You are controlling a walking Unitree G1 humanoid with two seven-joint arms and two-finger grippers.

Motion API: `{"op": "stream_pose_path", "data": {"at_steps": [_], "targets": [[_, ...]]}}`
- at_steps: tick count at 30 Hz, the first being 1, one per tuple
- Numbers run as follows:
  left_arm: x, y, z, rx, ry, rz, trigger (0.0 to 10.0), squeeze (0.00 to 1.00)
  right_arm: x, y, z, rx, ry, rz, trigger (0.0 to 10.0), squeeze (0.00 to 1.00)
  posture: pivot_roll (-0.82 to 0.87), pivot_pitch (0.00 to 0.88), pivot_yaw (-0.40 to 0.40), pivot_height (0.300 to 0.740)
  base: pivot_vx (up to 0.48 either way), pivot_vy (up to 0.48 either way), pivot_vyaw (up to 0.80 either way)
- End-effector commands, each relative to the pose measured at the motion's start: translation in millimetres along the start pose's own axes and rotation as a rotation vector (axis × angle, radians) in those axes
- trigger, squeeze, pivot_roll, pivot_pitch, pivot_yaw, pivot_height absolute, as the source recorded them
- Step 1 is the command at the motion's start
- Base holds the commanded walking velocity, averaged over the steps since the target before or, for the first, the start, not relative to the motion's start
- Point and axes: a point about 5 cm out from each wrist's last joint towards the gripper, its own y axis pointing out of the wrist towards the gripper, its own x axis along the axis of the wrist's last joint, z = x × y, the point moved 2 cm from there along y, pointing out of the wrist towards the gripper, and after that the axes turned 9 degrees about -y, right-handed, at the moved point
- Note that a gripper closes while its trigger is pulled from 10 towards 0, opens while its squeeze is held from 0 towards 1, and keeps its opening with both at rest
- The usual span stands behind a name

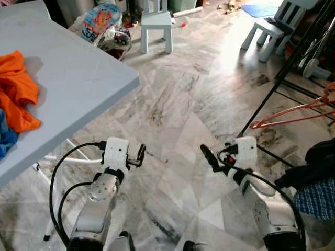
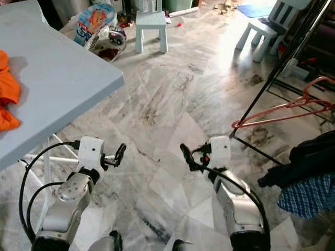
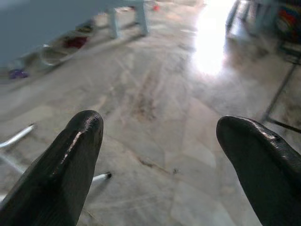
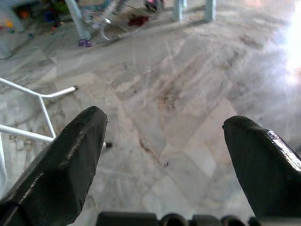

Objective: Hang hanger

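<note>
Black fingers on our left gripper and right gripper spread wide, both empty, held low over marble floor as if idle. Orange hanger farther off to our right, hooked on dark rack, well apart from right gripper; hanging looks done.

Marble floor, grey table, 2 chairs
</note>
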Motion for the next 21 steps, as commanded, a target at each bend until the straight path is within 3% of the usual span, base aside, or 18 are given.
{"op": "stream_pose_path", "data": {"at_steps": [1,6,9,16,21], "targets": [[5.1,-10.0,8.5,0.083,0.019,-0.03,10.0,0.0,14.5,0.3,0.1,-0.007,-0.007,-0.036,10.0,0.0,0.06,0.194,-0.067,0.74,0.0,0.0,0.8],[18.4,-30.5,6.4,0.127,0.009,-0.081,10.0,0.0,24.7,-1.7,9.8,0.003,-0.031,-0.062,10.0,0.0,0.06,0.198,-0.065,0.74,0.0,0.0,0.8],[20.9,-38.8,5.4,0.145,0.054,-0.104,10.0,0.0,20.5,-3.5,17.2,0.012,-0.027,-0.05,10.0,0.0,0.06,0.203,-0.063,0.74,0.0,0.0,0.8],[22.8,-40.6,7.9,0.18,0.041,-0.108,10.0,0.0,17.3,-7.1,31.2,0.05,-0.033,-0.031,10.0,0.0,0.07,0.215,-0.06,0.74,0.0,0.0,0.8],[24.6,-37.8,0.8,0.135,0.029,-0.106,10.0,0.0,20.2,-7.1,26.7,0.036,-0.021,-0.05,10.0,0.0,0.07,0.218,-0.057,0.74,0.0,0.0,0.8]]}}
